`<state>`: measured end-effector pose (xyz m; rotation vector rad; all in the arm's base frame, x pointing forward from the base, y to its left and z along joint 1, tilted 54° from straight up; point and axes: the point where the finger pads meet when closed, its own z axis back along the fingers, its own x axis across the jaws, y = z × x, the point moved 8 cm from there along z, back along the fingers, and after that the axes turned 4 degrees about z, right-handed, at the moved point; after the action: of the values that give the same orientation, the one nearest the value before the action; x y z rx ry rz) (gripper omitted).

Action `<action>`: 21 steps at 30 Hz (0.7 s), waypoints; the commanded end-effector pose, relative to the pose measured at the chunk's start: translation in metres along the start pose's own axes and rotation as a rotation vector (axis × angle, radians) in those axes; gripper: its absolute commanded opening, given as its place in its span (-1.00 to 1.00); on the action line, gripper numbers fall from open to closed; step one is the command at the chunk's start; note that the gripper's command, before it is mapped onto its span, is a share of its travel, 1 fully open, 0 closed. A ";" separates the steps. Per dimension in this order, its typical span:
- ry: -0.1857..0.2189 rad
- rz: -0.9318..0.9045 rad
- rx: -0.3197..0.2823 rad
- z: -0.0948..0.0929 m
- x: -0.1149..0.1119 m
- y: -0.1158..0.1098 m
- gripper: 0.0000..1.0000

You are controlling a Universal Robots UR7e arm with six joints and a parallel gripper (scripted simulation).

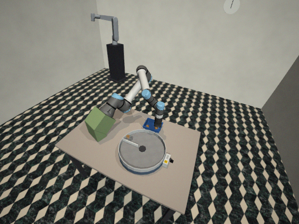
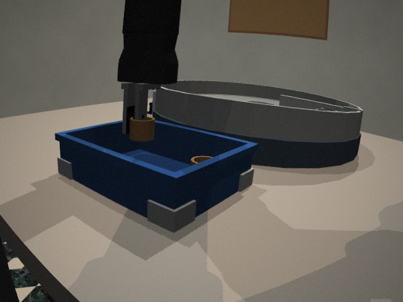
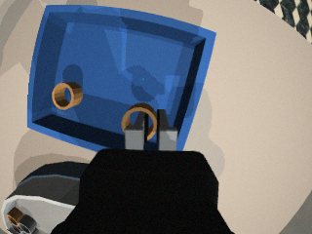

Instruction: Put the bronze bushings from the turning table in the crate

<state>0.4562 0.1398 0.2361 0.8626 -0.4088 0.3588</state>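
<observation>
My gripper (image 1: 157,126) (image 2: 133,124) (image 3: 152,119) is shut on a bronze bushing (image 2: 141,130) (image 3: 125,118), one finger inside its bore and one outside. The bushing hangs upright, its lower part below the rim of the blue crate (image 1: 152,122) (image 2: 113,182) (image 3: 97,30), near one end, above the floor. Another bronze bushing (image 1: 147,125) (image 2: 194,160) (image 3: 75,95) lies in the crate, towards the other end. On the turning table (image 1: 149,159) (image 2: 260,126) (image 3: 54,193), a bronze bushing (image 1: 127,136) (image 3: 15,215) stands against grey steel bushings (image 1: 131,138) (image 3: 27,226), whose number is unclear.
A pale guide bar (image 1: 130,142) crosses part of the turning table beside the bushings. The turning table's raised wall stands close to the crate. A white control box (image 1: 166,160) is at its side. A green block (image 1: 99,122) stands near the arm's base.
</observation>
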 end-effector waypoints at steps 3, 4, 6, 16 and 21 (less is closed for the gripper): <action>-0.001 0.000 -0.001 0.000 0.000 0.000 -1.00; -0.001 0.000 -0.001 0.000 0.000 0.000 -1.00; -0.001 0.000 -0.001 -0.004 0.000 0.000 -1.00; -0.001 0.000 -0.001 -0.009 0.000 0.000 -1.00; -0.001 0.000 -0.001 -0.009 0.000 0.000 -1.00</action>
<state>0.4582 0.1468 0.2309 0.8622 -0.4091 0.3586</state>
